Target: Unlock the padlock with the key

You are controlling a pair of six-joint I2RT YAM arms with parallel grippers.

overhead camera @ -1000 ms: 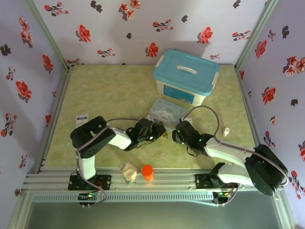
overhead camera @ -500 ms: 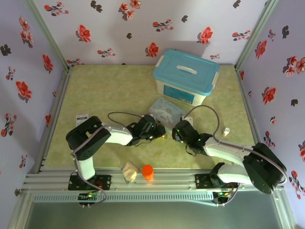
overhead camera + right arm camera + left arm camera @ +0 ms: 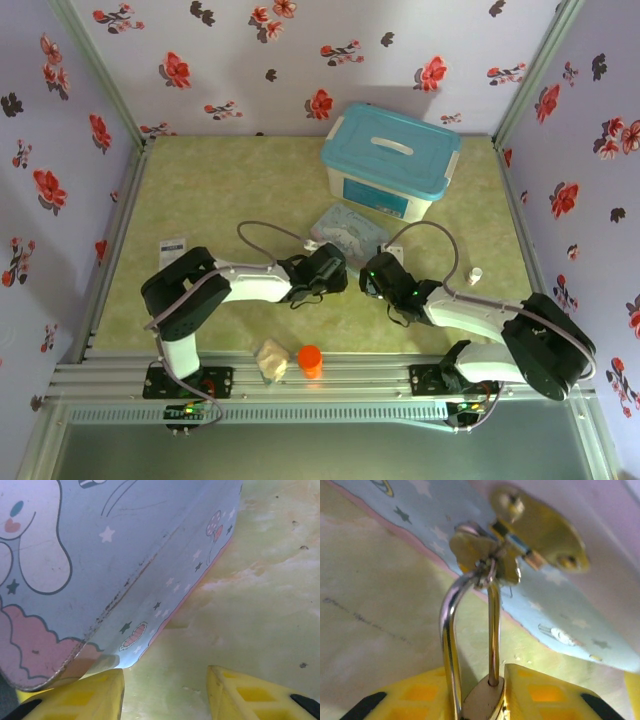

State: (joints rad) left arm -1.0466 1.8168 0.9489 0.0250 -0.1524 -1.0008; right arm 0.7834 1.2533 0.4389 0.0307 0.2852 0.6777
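The brass padlock [image 3: 481, 702] sits between my left gripper's [image 3: 480, 692] yellow fingers, which are shut on its body. Its grey shackle [image 3: 451, 630] rises through the brass hasp [image 3: 540, 530] on the pale blue cartoon tin [image 3: 348, 228]. From above, the left gripper [image 3: 338, 272] is at the tin's near edge. My right gripper [image 3: 366, 272] is close beside it, to the right. In the right wrist view the right gripper [image 3: 165, 692] stands open over bare mat, its left finger under the tin's [image 3: 100, 555] corner. The key is out of view.
A white box with a teal lid [image 3: 390, 160] stands behind the tin. An orange cylinder [image 3: 310, 360] and a crumpled beige lump [image 3: 271, 360] lie at the near edge. A small white piece [image 3: 475, 273] lies at the right, and a label card [image 3: 172, 245] at the left.
My left gripper has turned at the tin's near edge. The right gripper has barely moved.
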